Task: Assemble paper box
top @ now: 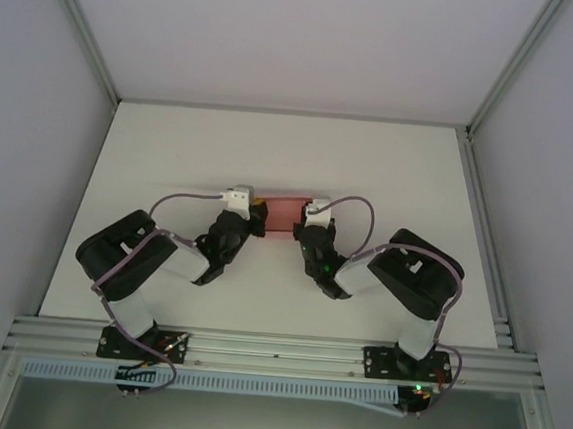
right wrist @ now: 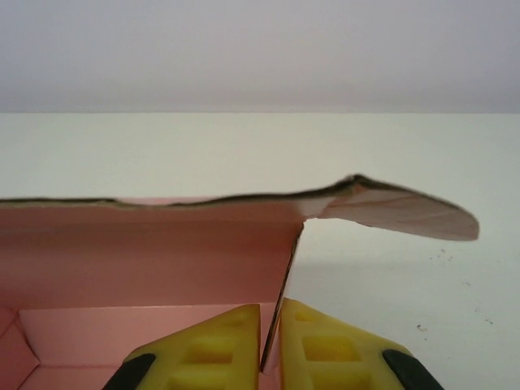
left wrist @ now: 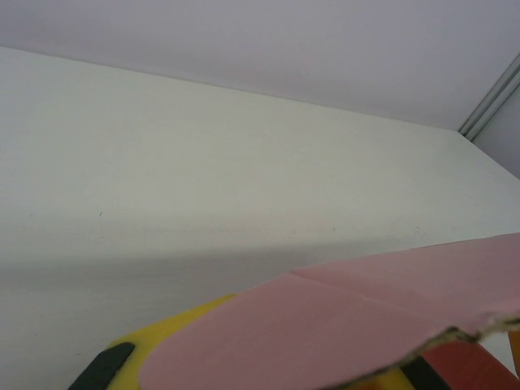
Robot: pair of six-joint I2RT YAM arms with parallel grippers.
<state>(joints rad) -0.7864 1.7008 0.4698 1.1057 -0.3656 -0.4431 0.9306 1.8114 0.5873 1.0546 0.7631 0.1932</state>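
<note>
- The table (top: 272, 153) under the box is a plain white board. Pale grey panels (top: 35, 102) close it in behind the box and on both flanks. Aluminium rails (top: 274, 352) run along the edge by the arm bases.
- The box (top: 288, 215) is pale pink and sits about mid-table, its long side running left to right between the two grippers.
- In the right wrist view its top is open, showing pink inner walls and floor. A rounded flap (right wrist: 398, 213) juts out past the right end wall.
- The right gripper (right wrist: 270, 345) is at the box's right end, its yellow fingers pinching that thin end wall.
- The left gripper (top: 257, 210) is at the box's left end. A pink flap lies over one yellow finger (left wrist: 162, 337), and I cannot tell whether the jaws clamp it.
</note>
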